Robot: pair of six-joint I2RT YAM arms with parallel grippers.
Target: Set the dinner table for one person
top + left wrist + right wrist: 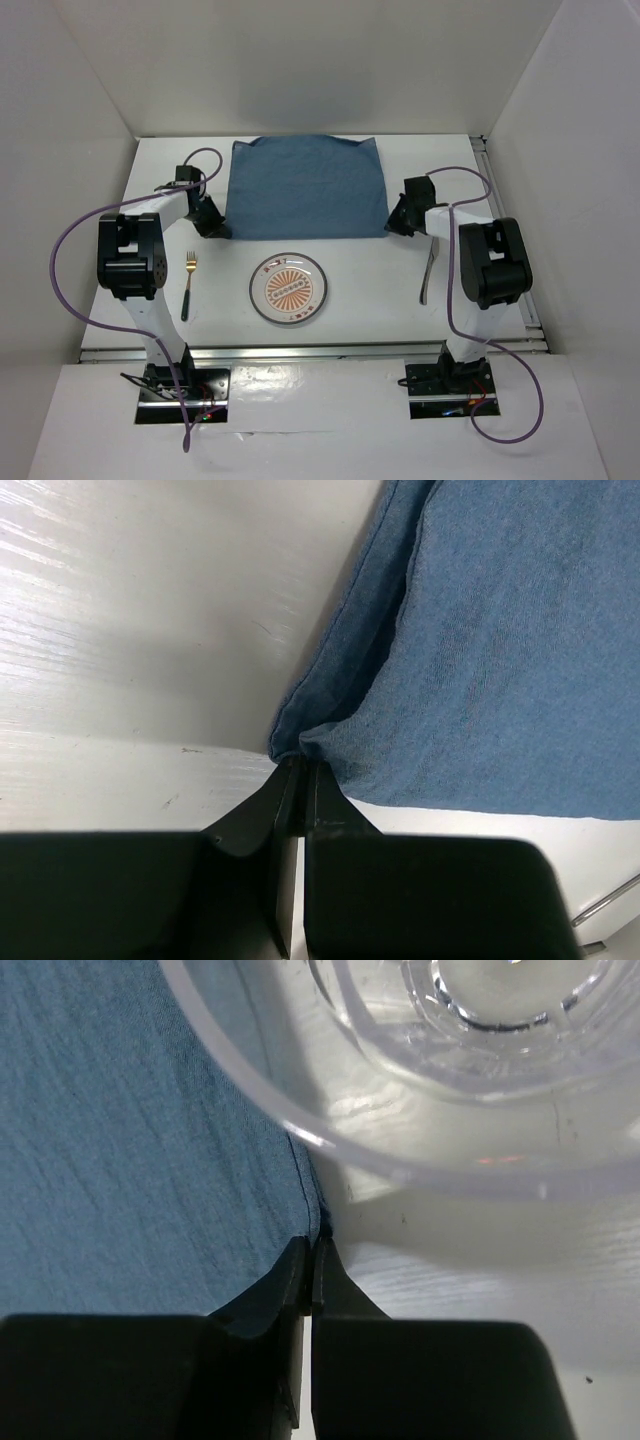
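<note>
Top external view, nearest first: the white counter [370, 305] fills the middle of the frame. Toward its lower edge, just below centre, sits a round plate [289, 289] with an orange sunburst pattern. A fork [188, 286] with a dark handle lies left of the plate. A silver utensil [428, 275] lies to the right, partly behind my right arm, and I cannot tell which kind it is. Farther up, my left hand [210, 222] is pinched closed on the lower left corner of the blue cloth [305, 188]. My right hand [395, 222] is pinched closed on its lower right corner. Right wrist view shows a clear glass [420, 1120] standing close beside that corner.
</note>
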